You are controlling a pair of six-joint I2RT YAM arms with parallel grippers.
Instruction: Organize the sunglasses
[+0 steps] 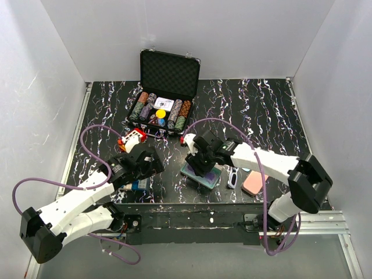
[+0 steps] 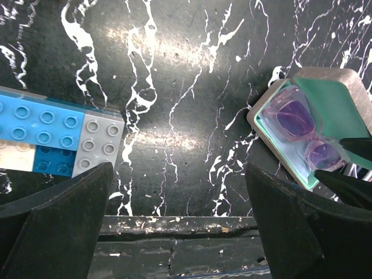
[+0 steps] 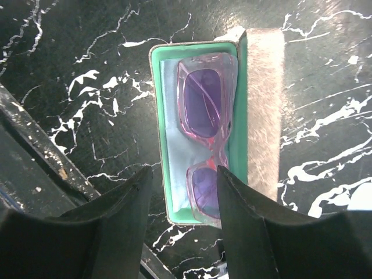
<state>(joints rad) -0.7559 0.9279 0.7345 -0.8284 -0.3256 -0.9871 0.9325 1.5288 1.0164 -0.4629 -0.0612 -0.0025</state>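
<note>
Right gripper (image 3: pixel 185 174) fingers filled the bottom of its wrist frame, spread and pinching nothing. Just beyond, at centre frame, the purple sunglasses (image 3: pixel 203 116) lay folded in the open teal-lined case (image 3: pixel 264 104). They looked light, slick and brittle; I would take them at the bridge. Left gripper (image 2: pixel 179 167) gaped wide, empty. White sunglasses (image 1: pixel 232 177) lay right of the case overhead.

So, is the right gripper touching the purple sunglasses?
Cannot tell. In the right wrist view the right gripper straddles the purple sunglasses in the case, its fingers hiding any contact.
</note>
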